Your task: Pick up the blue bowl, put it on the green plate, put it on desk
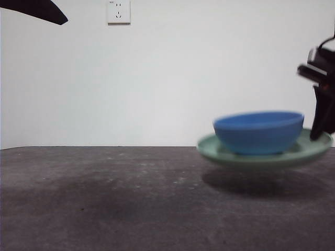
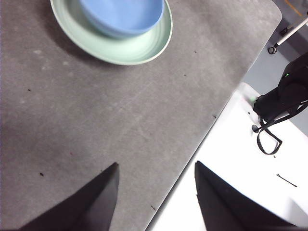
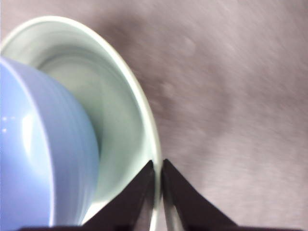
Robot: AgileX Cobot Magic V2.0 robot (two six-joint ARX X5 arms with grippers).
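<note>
The blue bowl point(image 1: 259, 132) sits in the green plate point(image 1: 314, 149). In the front view the plate hangs a little above the desk point(image 1: 104, 198), with its shadow beneath it. My right gripper point(image 1: 319, 130) comes in from the right edge and is shut on the plate's rim. Its wrist view shows both jaws point(image 3: 158, 163) pinching the rim of the plate point(image 3: 110, 110), with the bowl point(image 3: 38, 144) close beside them. My left gripper point(image 2: 156, 166) stands open over the desk's edge, far from the plate point(image 2: 139, 48) and bowl point(image 2: 122, 14). Only that arm's black tip point(image 1: 36, 10) shows in the front view.
A white wall with a socket point(image 1: 119, 11) stands behind the desk. Beside the desk's edge point(image 2: 202, 130) lies a white surface point(image 2: 250, 168) with a black device and cable point(image 2: 284, 96). Bare desk point(image 2: 96, 110) stretches between the left gripper and the plate.
</note>
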